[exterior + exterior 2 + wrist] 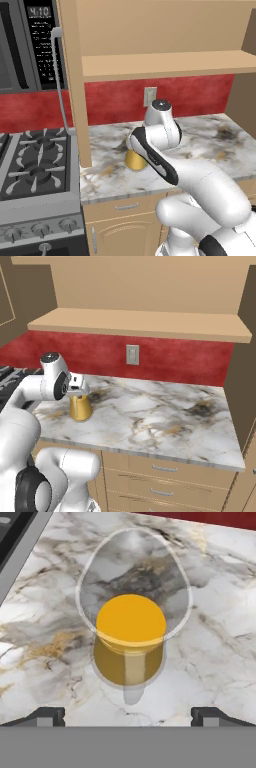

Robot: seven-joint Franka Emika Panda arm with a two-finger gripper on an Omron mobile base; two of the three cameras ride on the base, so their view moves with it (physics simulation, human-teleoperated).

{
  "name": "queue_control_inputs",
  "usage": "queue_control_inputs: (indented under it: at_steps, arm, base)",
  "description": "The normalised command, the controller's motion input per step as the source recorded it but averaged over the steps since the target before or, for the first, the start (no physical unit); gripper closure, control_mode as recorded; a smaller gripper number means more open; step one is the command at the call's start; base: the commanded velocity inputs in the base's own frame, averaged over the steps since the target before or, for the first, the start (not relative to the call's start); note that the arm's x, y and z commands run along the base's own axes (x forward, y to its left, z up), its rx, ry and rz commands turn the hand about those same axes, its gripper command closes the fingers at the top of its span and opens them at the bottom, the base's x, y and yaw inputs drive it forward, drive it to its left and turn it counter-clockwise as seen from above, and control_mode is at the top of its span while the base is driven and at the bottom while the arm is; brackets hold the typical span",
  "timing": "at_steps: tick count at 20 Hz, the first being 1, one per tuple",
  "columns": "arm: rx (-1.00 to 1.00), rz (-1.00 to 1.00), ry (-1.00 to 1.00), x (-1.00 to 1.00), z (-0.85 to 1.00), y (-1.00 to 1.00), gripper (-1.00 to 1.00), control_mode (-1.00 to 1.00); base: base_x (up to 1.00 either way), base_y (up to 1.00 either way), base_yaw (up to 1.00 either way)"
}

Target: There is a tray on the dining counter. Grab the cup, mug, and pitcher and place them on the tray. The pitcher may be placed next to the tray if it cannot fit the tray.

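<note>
Currently the gripper [128,714] hangs directly over the pitcher [130,642], jaws spread as wide as they go and holding nothing. In the hand view the two dark fingertips [45,716] sit far apart at the bottom edge, and the pitcher's clear rim and amber base lie between and ahead of them, seen almost straight down its mouth.

Pitcher location: upright on the marble counter [165,416] with tan cabinet fronts, near its left end, just beside the wooden upright that separates it from the stove [35,165]. In the right base view the hand covers the neck, and only the amber cone shows below it (neck-to-finger contact cannot be judged from this angle).

Key relation: the pitcher's long axis is vertical and roughly in line with the gripper's approach axis. So the vessel lies below the hand, not to either side. My reading is that the next move is a descent with the fingers straddling the handle, then closing. The lateral offset looks small; the pitcher sits roughly midway between the fingertips.

Risk, as a judgement: smooth glass and a tapering body, so a grip too low could slide.
</note>
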Motion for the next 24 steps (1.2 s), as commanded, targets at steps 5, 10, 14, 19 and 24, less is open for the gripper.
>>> queue_control_inputs:
  at_steps: [5,10,14,19,24]
  arm:
    - [0.00,0.00,0.00,0.21,-0.13,0.00,-1.00,-1.00]
    - [0.00,0.00,0.00,0.18,-0.17,0.00,-1.00,-1.00]
    - [0.00,0.00,0.00,0.18,-0.23,0.00,-1.00,-1.00]
    - [0.00,0.00,0.00,0.17,-0.23,0.00,-1.00,-1.00]
    - [0.00,0.00,0.00,0.17,-0.17,0.00,-1.00,-1.00]
  base:
    - [0.00,0.00,0.00]
    - [0.00,0.00,0.00]
    - [0.00,0.00,0.00]
    - [0.00,0.00,0.00]
    - [0.00,0.00,0.00]
